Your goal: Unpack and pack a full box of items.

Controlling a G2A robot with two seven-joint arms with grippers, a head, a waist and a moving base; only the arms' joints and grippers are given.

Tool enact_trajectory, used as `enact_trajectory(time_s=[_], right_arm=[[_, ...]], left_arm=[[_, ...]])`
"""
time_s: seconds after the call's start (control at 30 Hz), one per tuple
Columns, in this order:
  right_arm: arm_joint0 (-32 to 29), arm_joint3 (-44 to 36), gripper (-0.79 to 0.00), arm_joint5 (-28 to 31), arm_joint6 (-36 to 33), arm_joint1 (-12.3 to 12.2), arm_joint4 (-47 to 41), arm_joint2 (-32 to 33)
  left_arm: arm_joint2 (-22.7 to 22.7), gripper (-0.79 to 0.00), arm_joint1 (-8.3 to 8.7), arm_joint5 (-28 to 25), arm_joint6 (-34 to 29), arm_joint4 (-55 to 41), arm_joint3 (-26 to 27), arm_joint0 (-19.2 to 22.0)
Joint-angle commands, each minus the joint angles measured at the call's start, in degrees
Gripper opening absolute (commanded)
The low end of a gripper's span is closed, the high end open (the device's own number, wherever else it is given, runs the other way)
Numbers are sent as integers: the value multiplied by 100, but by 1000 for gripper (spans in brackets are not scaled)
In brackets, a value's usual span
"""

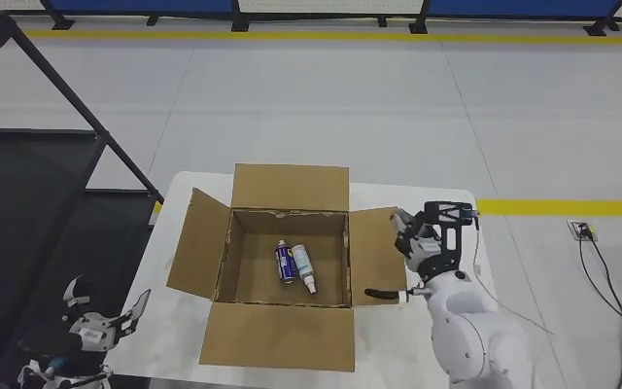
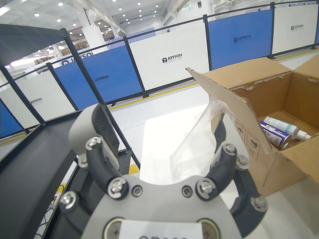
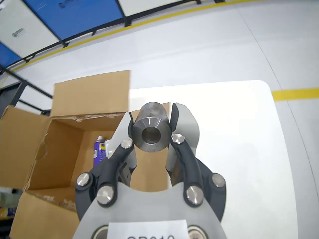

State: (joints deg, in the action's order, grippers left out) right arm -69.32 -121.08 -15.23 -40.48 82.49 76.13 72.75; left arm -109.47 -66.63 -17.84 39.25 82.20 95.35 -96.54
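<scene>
An open cardboard box (image 1: 282, 335) stands in the middle of the white table (image 1: 428, 199), all flaps folded out. On its floor lie a blue spray can (image 1: 283, 263) and a white bottle (image 1: 304, 265); the can (image 3: 99, 148) and bottle (image 2: 281, 125) show again in the wrist views. My right gripper (image 3: 150, 123) is shut on a grey metal cylinder (image 3: 152, 131) with a bored hole, held above the box's right flap (image 1: 374, 255). My right gripper (image 1: 413, 235) sits beside the box's right wall. My left gripper (image 1: 107, 300) hangs open and empty off the table's near left corner, also seen as the left gripper (image 2: 159, 125) beside the box (image 2: 274, 88).
A black metal rack (image 1: 58, 194) stands left of the table, its shelf (image 2: 37, 138) close under my left gripper. A strip of clear tape (image 2: 199, 130) hangs off the box's left flap. Bare table lies right of and behind the box. Blue and white fence panels (image 2: 172, 58) ring the area.
</scene>
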Motion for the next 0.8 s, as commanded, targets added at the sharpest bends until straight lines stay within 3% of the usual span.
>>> enact_trajectory(time_s=[0.0,0.13,0.4,0.57,0.77], right_arm=[[112,95,-785,119,-143,21,300,-511],[799,839,-785,176,-759,143,688,-1435],[2879,3624,-785,-561,-2103,691,779,-2733],[3698,4995,-785,-993,-2347,1065,463,-3148],[4274,6253,-785,-1162,-2328,1436,-13,-3374]], left_arm=[[-29,0,0,-23,47,-47,-46,-18],[-111,0,3,-78,123,-145,-146,-47],[-236,0,7,-185,256,-282,-283,-102],[-253,0,10,-216,288,-277,-360,-88],[-281,0,13,-275,331,-284,-362,-102]])
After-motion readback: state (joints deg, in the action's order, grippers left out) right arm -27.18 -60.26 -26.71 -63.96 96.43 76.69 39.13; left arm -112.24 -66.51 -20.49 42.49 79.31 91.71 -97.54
